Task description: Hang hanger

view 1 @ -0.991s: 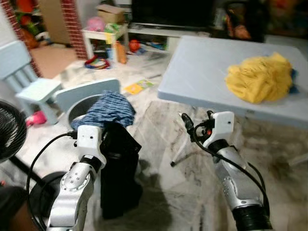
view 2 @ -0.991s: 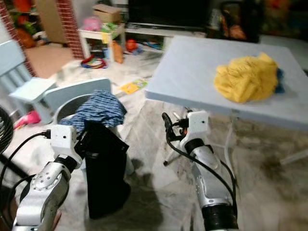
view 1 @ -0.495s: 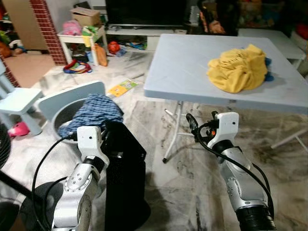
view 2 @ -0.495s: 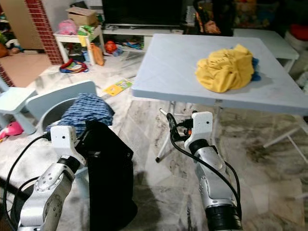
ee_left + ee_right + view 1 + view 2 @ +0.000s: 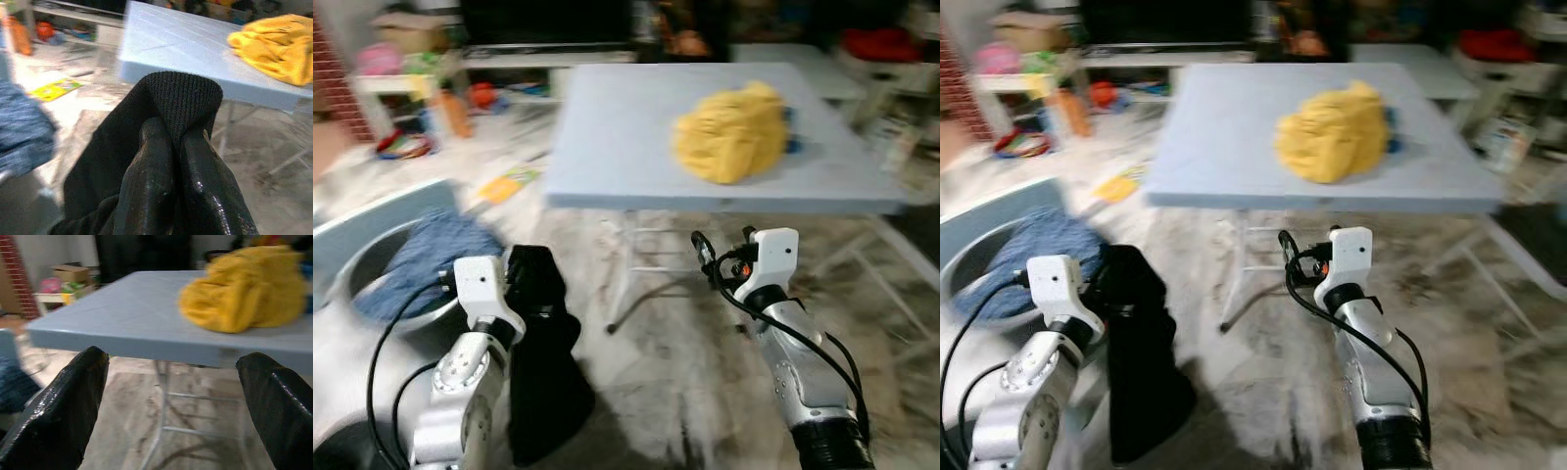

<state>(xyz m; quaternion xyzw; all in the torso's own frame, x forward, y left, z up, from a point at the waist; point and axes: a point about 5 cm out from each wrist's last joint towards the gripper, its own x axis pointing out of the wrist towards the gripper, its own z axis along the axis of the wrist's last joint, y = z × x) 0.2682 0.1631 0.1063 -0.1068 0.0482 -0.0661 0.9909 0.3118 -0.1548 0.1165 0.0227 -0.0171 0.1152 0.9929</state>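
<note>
Motion blur softens both head views of a cluttered living room with a marbled floor (image 5: 685, 382). Left gripper (image 5: 173, 161), at near left, has its two black fingers pressed together on a fold of black cloth (image 5: 183, 95); the cloth drapes over the fingertips and hangs down toward the floor beside the silver left arm (image 5: 460, 382). Right gripper (image 5: 176, 396) is held out at near centre right, its fingers (image 5: 63, 406) spread wide apart with nothing between them, pointing toward the edge of a pale blue folding tabletop (image 5: 607, 127) that stands farther away. On the right part of that tabletop lies a crumpled yellow garment (image 5: 732, 132), with a bit of blue fabric just showing at its right side. The table's white metal legs (image 5: 626, 264) show underneath. No hanger can be made out clearly; whether one sits inside the black cloth cannot be told. At left on the floor is a grey round basket (image 5: 372, 264) holding a blue checked cloth (image 5: 426, 255), just beside the hanging black cloth. Farther back lie a yellow booklet (image 5: 509, 183) on the floor and a low white shelf (image 5: 406, 83) with toys, all blurred.
</note>
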